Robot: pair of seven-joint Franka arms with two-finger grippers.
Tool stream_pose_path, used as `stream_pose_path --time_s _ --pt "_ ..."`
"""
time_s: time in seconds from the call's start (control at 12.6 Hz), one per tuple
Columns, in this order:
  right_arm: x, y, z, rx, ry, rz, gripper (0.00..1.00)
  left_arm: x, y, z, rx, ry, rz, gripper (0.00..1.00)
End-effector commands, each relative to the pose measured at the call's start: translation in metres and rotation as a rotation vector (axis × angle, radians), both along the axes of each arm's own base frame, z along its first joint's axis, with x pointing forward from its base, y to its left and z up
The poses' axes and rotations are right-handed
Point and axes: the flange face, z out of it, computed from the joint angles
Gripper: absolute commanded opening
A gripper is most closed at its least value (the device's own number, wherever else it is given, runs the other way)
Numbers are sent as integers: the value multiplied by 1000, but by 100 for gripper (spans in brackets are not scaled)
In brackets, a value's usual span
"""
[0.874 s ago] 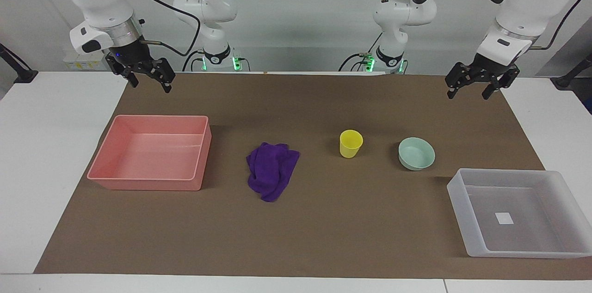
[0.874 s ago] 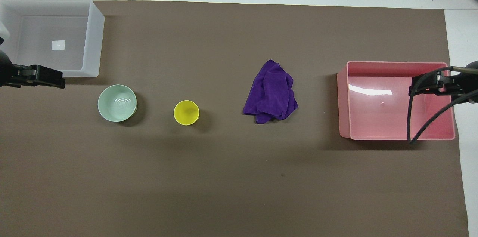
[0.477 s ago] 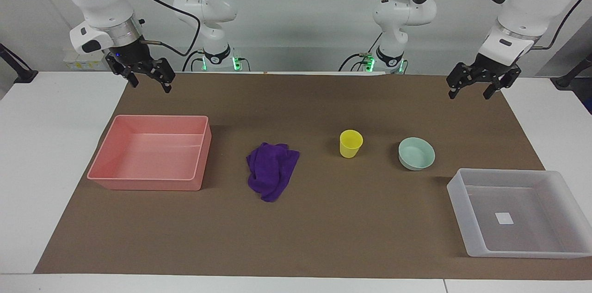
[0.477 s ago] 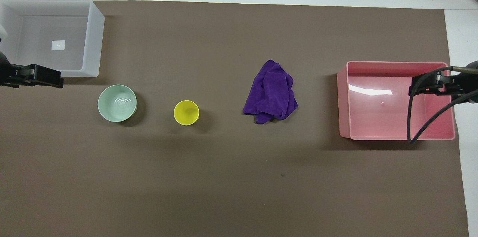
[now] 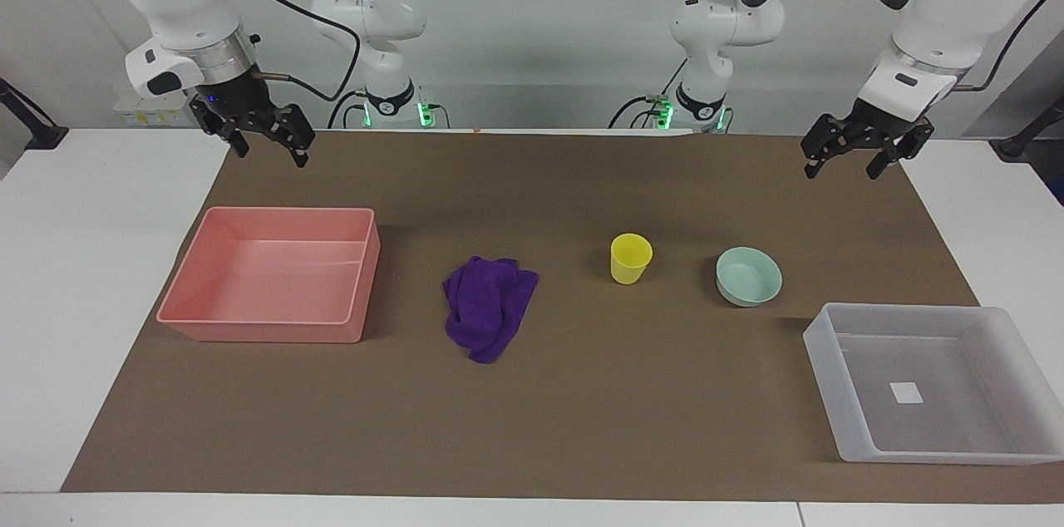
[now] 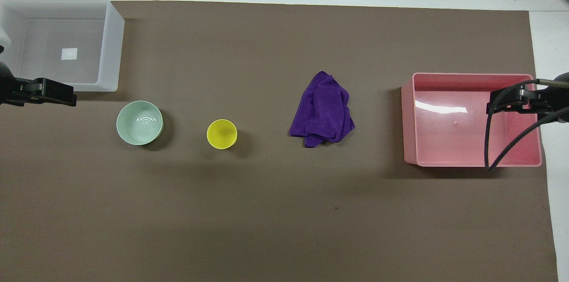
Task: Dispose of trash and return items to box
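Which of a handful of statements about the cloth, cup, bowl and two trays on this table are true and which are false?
1. The purple cloth lies on the brown mat, between the pink tray and the yellow cup. True.
2. The yellow cup stands inside the clear tray. False: it stands on the mat beside the green bowl; the tray holds only a white label.
3. The left gripper grips the bowl. False: it hangs open in the air, holding nothing.
4. The right gripper is open and empty. True.
5. The pink tray holds the cloth. False: nothing lies in it.
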Motion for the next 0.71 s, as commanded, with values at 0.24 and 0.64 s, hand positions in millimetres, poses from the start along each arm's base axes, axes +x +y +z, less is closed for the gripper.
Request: stream_pose_path --time_s 0.24,0.64 --pt "-6 0 1 18 10 15 100 -3 6 -8 21 -63 4 100" --pt "-6 0 1 18 10 15 100 -7 21 -62 26 -96 -19 100"
